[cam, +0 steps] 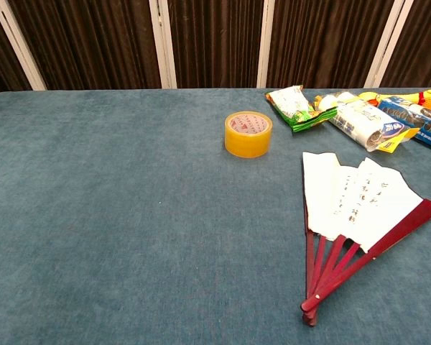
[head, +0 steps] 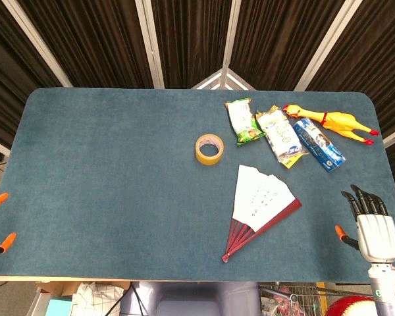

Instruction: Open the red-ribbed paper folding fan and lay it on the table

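Note:
The paper fan (head: 260, 201) (cam: 359, 208) lies flat on the blue table, partly spread, its white leaf with small writing pointing away and its red ribs meeting at a pivot toward the near edge. My right hand (head: 374, 227) shows only in the head view, at the table's near right edge, well to the right of the fan, fingers apart and holding nothing. My left hand appears only in the head view.
A yellow tape roll (head: 209, 149) (cam: 248, 133) stands behind the fan. Snack packets (head: 242, 121) (cam: 296, 106), a blue packet (head: 319, 144) and a rubber chicken (head: 336, 121) lie at the far right. My left hand's orange fingertips hover at the left edge.

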Controlling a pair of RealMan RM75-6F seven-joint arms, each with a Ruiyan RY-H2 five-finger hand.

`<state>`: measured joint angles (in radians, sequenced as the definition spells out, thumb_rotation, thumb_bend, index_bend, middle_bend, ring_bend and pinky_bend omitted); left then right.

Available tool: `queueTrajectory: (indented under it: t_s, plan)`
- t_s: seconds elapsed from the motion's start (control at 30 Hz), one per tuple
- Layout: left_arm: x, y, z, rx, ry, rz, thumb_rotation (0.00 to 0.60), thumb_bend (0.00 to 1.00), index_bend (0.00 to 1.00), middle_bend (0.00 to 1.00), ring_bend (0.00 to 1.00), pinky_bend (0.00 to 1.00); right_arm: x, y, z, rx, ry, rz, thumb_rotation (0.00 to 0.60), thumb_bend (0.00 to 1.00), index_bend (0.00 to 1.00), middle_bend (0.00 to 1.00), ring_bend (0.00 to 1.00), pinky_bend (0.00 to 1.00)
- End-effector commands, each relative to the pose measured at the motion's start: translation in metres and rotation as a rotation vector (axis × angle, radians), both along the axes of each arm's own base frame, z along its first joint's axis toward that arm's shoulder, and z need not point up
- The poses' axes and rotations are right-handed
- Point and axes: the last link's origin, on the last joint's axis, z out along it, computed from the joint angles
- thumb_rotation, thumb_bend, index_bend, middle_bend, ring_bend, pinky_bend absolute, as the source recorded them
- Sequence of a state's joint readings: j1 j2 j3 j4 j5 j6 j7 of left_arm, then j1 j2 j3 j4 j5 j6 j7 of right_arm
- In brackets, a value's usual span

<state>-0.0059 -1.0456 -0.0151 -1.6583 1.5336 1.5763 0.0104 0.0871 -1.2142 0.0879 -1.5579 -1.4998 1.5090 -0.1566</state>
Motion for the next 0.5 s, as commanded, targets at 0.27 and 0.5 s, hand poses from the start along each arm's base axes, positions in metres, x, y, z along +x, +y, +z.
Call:
queueTrajectory:
  t_s: [0.27,0.5]
  plan:
    - [0.0024,0.0008,-0.0019,-0.008,0.003,0.004,0.6,0.34,0.17,0.0,0.0,0.0,-0.0027,0.0013,0.003,-0.003,-0.007,-0.003,0.6,0.24,0.22,0.13,0.17,0.17]
    - [0.0029,0.0027,-0.0049,-0.016,-0.004,-0.003,0.6,0.34,0.17,0.0,0.0,0.0,-0.0031,0.0033,0.0042,0.009,-0.029,-0.005,0.6,0.24,0.22,0.13,0.17,0.17]
